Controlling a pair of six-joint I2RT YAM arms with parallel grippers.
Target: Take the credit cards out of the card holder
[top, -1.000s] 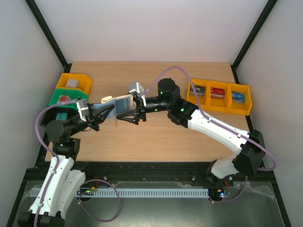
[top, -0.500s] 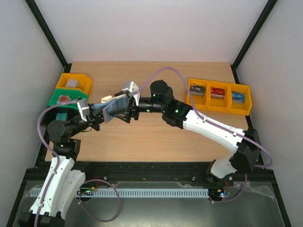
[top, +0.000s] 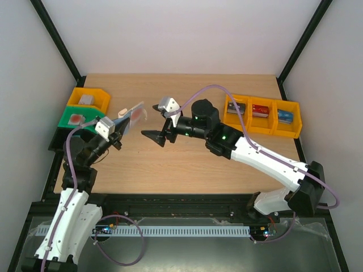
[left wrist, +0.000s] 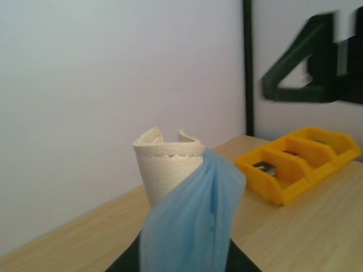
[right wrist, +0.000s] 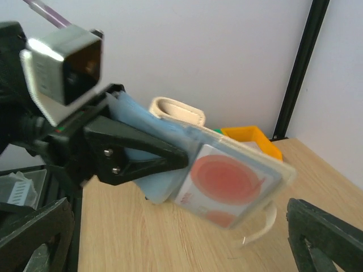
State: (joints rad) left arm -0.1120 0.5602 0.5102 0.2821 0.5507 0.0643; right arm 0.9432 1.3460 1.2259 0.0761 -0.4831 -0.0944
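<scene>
Left gripper (top: 120, 129) clamped tight on the blue-lined card holder (top: 131, 116), held above the table's (top: 187, 164) 9 o'clock side, a red-printed card (right wrist: 227, 180) showing inside; right gripper (top: 157, 126) gapes wide, empty, at the card holder's 3 o'clock

Lab test cell: white panels (top: 181, 34), black frame posts (top: 57, 37), wooden bench (top: 187, 170).

Beige-and-blue card holder (right wrist: 139, 122) aloft, unfolded and tilted, with a red-printed credit card (right wrist: 229, 182) still inside it.
</scene>
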